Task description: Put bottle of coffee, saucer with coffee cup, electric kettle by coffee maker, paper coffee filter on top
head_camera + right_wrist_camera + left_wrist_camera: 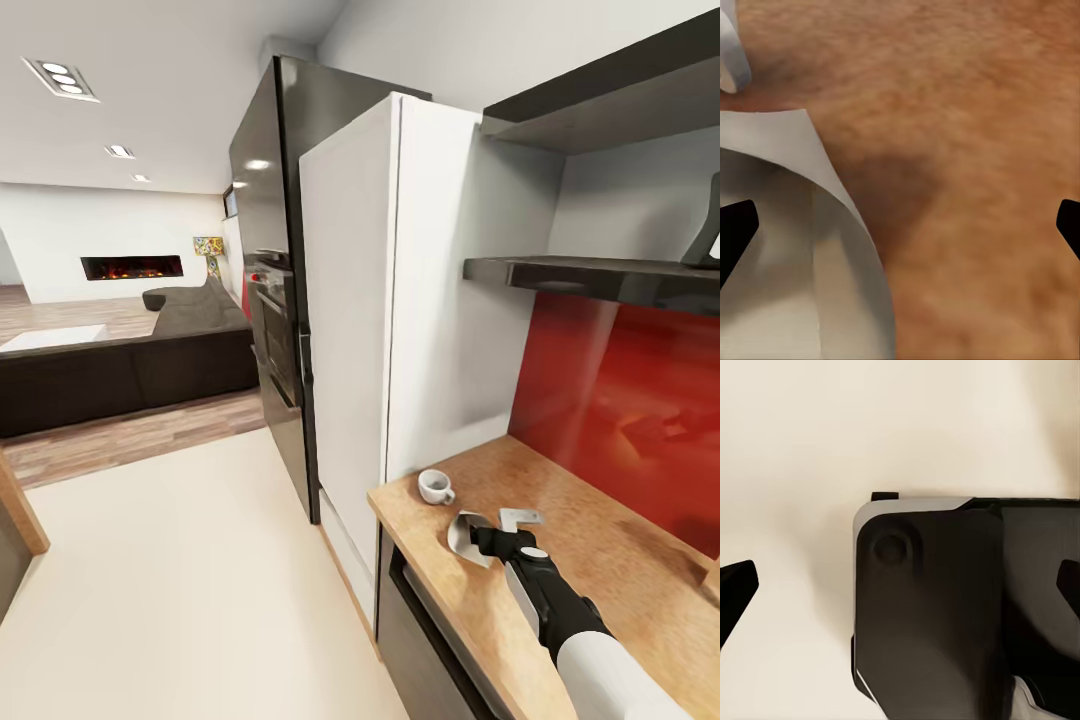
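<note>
White fridge (400, 300) at 12 o'clock, wood-toned counter (600, 560) at 4, right gripper (478, 538) on it, jaws spread wide, one finger against the paper filter (463, 533), grip uncertain; cup (435, 487) just beyond at 11; left gripper's (900, 592) fingertips apart, empty.

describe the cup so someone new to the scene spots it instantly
Find the tall white fridge and the wooden counter butting against its side. At the counter's near corner by the fridge sits the cup: small, white, rounded, with one side handle. The folded paper filter lying just in front of it near the right gripper is flatter and has no handle.
</note>
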Controlling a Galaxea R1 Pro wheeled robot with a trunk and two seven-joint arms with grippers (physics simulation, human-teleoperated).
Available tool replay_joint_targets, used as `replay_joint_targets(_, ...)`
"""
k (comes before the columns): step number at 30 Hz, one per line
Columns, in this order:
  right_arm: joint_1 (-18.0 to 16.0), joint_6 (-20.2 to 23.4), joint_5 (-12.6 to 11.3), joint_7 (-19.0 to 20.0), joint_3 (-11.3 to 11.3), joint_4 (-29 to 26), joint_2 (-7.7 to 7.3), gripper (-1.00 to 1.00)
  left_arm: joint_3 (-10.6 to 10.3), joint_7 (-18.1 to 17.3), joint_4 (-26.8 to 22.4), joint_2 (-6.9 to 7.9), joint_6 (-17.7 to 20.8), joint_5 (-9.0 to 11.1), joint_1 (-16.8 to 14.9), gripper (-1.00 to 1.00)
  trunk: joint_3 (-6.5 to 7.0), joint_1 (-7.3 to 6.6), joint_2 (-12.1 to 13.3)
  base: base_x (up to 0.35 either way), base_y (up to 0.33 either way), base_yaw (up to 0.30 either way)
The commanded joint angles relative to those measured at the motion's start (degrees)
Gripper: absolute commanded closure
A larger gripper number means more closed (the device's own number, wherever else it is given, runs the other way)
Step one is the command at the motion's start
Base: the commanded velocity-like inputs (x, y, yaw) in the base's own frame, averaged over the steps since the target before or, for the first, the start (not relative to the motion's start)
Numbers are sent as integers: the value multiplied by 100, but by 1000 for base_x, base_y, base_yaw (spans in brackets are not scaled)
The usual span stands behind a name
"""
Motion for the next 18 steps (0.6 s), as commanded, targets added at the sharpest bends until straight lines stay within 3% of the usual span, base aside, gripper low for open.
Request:
replay_joint_targets(1,0,35,43,-3,-6,-4,2,-100,5,6,5,-2,-20,3,0,-100,-2,2,-4,9,0,0)
replay_joint_targets(7,0,5,36,-3,-7,205,-3,-100,5,6,5,-2,-20,3,-2,-100,-2,2,-4,2,0,0)
replay_joint_targets(12,0,-496,42,-3,-7,487,-4,-100,5,6,5,-2,-15,3,-2,-100,-2,2,-4,11,0,0)
replay_joint_targets(18,0,-581,42,-3,-8,584,-2,-100,4,6,5,-2,-16,3,-2,-100,-2,2,-4,123,0,0)
